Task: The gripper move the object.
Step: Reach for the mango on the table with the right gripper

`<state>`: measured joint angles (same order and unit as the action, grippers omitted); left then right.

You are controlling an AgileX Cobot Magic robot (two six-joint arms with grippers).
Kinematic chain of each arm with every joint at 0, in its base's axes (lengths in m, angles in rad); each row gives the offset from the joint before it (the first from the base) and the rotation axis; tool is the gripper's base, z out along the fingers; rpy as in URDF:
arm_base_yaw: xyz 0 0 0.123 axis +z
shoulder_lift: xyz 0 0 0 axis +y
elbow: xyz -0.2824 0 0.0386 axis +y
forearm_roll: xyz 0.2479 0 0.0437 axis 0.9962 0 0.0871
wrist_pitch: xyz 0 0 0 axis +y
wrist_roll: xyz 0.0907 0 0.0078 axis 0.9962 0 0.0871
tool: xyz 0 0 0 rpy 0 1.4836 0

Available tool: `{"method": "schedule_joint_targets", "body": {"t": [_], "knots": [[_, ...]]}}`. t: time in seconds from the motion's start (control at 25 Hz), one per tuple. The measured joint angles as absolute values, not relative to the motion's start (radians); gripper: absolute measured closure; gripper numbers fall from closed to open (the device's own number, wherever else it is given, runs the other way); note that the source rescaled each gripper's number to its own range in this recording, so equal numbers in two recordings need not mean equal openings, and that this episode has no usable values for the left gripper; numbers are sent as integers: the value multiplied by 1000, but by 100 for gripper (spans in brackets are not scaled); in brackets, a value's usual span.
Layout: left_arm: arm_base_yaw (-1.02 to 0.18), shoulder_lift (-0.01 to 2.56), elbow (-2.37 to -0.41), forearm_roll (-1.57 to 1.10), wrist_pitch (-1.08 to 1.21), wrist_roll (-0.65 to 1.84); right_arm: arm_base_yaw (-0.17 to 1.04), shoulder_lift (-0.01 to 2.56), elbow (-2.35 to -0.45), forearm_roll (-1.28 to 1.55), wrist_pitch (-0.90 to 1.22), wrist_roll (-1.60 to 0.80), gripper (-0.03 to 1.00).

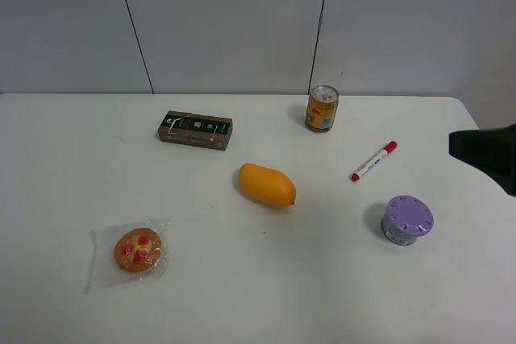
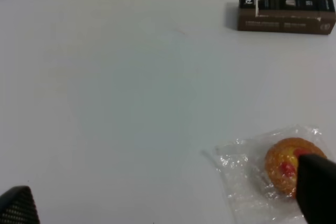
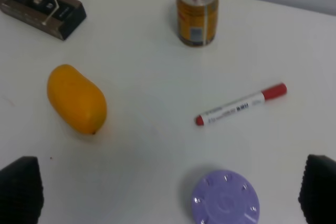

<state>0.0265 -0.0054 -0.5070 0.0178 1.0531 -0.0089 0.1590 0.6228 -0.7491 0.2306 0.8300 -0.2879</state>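
The yellow-orange mango [image 1: 267,185] lies on its side near the middle of the white table; it also shows in the right wrist view [image 3: 76,98]. My right gripper [image 3: 170,192] is open and empty, its two black fingertips [image 3: 20,190] spread wide, held above the table to the right of the mango and apart from it. In the high view only a dark part of the right arm [image 1: 488,155] shows at the right edge. My left gripper [image 2: 168,203] is open and empty, above the table's left side, far from the mango.
A yellow can [image 1: 322,109] stands behind the mango. A red-capped marker [image 1: 373,161] and a purple round lidded tub [image 1: 407,219] lie to its right. A dark box [image 1: 195,130] lies at back left. A wrapped cookie [image 1: 139,250] lies at front left.
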Motion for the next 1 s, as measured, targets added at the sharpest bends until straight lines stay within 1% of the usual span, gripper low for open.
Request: {"method": "schedule_joint_targets", "body": {"t": [0.12, 0.16, 0.2, 0.32, 0.4, 0.64, 0.88, 1.0], "knots": [[27, -5, -507, 18, 1053, -9, 195, 742, -806, 240, 810, -324, -3], [27, -5, -507, 18, 1053, -9, 205, 822, -850, 249, 813, -331, -3], [27, -5, -507, 18, 1053, -9, 205, 822, -850, 249, 813, -331, -3], [27, -5, -507, 18, 1053, -9, 207, 946, -910, 274, 822, -353, -3], [27, -5, -507, 18, 1053, -9, 211, 1014, -953, 295, 831, -389, -3], [27, -5, -507, 18, 1053, -9, 280, 1222, -1083, 370, 903, -487, -3], [27, -5, -507, 18, 1053, -9, 288, 1413, -1200, 392, 933, -556, -3], [27, -5, -507, 18, 1053, -9, 294, 1457, -1207, 392, 934, -588, -3]]}}
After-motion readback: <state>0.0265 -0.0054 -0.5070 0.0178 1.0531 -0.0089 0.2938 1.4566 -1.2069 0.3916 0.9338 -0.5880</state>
